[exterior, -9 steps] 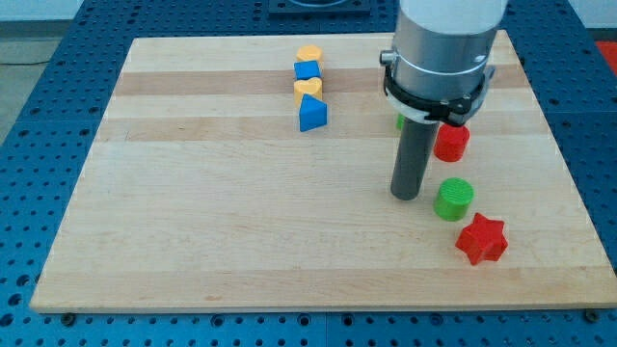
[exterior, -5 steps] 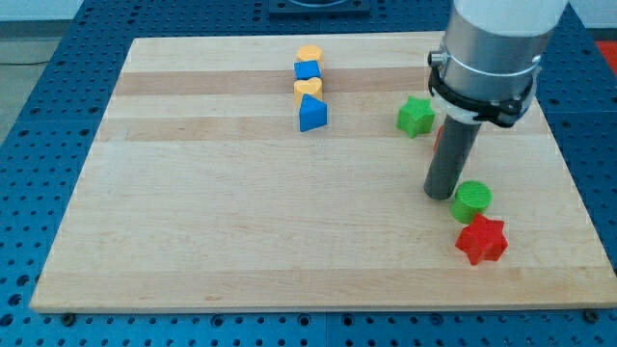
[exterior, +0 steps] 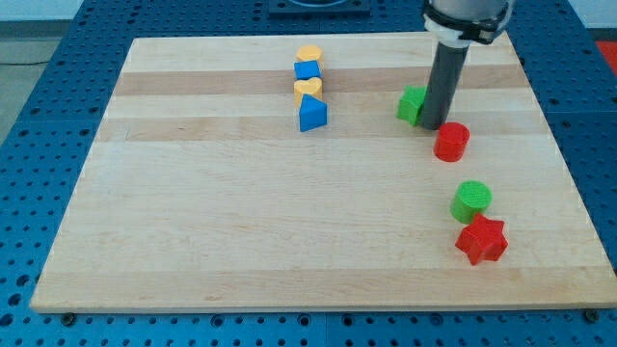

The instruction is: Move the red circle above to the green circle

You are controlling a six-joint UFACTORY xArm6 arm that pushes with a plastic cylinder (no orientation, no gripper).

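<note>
The red circle sits on the wooden board at the view's right. The green circle lies below it and slightly to the right, with a gap between them. My tip rests on the board just up and to the left of the red circle, very close to it or touching. The rod partly hides the green star right behind it.
A red star lies directly below the green circle, touching it. A column of blocks stands at the top middle: an orange block, a blue block, an orange block and a blue triangle-like block.
My tip moved right against the green circle, nudging it right and down toward the red star, then went up to beside the green star. The red circle stayed put.
</note>
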